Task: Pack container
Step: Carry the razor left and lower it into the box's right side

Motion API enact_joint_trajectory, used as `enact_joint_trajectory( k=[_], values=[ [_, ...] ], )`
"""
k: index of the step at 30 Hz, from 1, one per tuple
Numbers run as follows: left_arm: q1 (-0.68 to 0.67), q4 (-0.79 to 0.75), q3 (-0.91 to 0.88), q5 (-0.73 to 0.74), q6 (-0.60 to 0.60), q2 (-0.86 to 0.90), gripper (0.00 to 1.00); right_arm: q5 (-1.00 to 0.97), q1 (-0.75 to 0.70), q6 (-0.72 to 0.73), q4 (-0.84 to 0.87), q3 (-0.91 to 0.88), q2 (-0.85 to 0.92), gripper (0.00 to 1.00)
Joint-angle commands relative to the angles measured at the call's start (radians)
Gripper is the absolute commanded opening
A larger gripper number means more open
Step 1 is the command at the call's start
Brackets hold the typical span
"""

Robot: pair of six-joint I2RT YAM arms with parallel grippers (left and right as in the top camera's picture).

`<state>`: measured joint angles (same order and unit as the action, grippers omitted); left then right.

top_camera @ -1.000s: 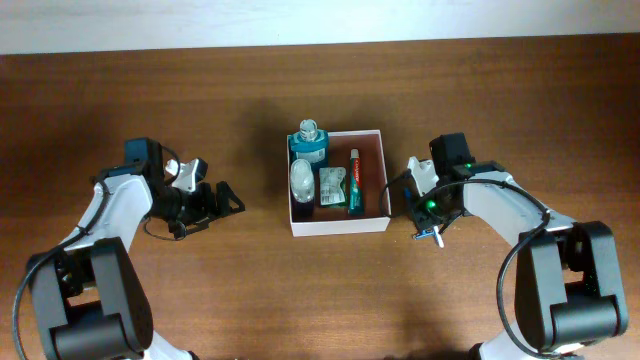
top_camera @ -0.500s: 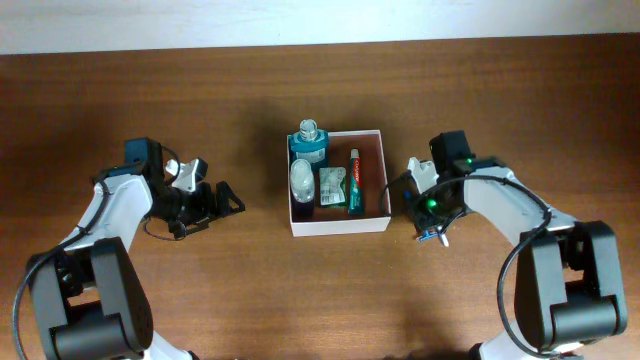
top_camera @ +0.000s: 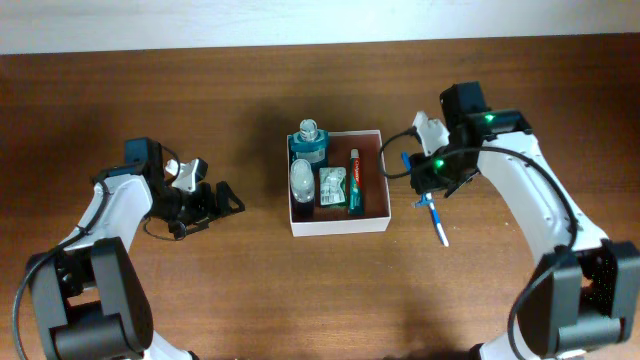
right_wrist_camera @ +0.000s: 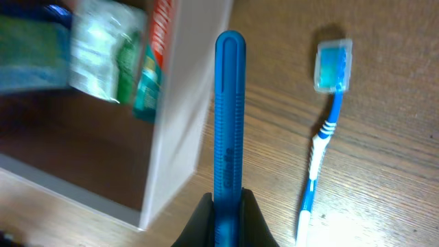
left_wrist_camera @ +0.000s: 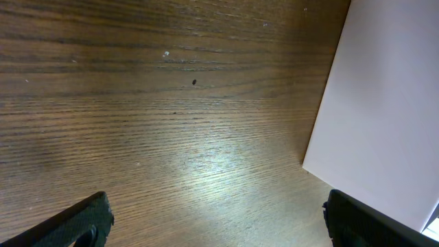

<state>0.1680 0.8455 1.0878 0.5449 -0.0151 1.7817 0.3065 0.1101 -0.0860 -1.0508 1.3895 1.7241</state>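
Note:
The container [top_camera: 340, 225], a square white box with a reddish-brown inside, stands mid-table. It holds a teal bottle [top_camera: 308, 141], a clear bottle [top_camera: 302, 178], a packet [top_camera: 332, 186] and a toothpaste tube [top_camera: 354, 181]. My right gripper [top_camera: 418, 172] is shut on a blue comb-like stick [right_wrist_camera: 228, 110], held well above the table beside the container's right wall [right_wrist_camera: 185, 116]. A blue and white toothbrush [top_camera: 436, 220] lies on the table to its right and also shows in the right wrist view [right_wrist_camera: 322, 137]. My left gripper [top_camera: 226, 200] is open and empty left of the container, whose white wall [left_wrist_camera: 384, 103] faces it.
The wooden table [top_camera: 200, 290] reaches to a pale edge at the back [top_camera: 300, 20]. Both arm bases stand at the front corners.
My right gripper has risen and moved toward the back with the blue stick in it, away from the toothbrush, which stays on the table. The left arm has not moved.

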Motion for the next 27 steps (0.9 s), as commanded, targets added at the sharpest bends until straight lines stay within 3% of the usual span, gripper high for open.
enact_joint_trajectory(
  k=[1, 12, 19, 27],
  values=[
    [0.003, 0.000, -0.006, 0.003, 0.012, -0.026, 0.99, 0.093, 0.014, 0.072, 0.007, 0.028, -0.048, 0.04],
    [0.003, 0.000, -0.006, 0.003, 0.012, -0.026, 0.99, 0.090, 0.182, 0.256, 0.161, 0.022, -0.039, 0.04],
    [0.003, 0.000, -0.006, 0.003, 0.012, -0.026, 0.99, -0.120, 0.288, 0.420, 0.207, 0.011, -0.023, 0.04],
    [0.003, 0.000, -0.006, 0.003, 0.012, -0.026, 0.99, -0.188, 0.344, 0.448, 0.243, 0.011, 0.028, 0.04]
  ],
)
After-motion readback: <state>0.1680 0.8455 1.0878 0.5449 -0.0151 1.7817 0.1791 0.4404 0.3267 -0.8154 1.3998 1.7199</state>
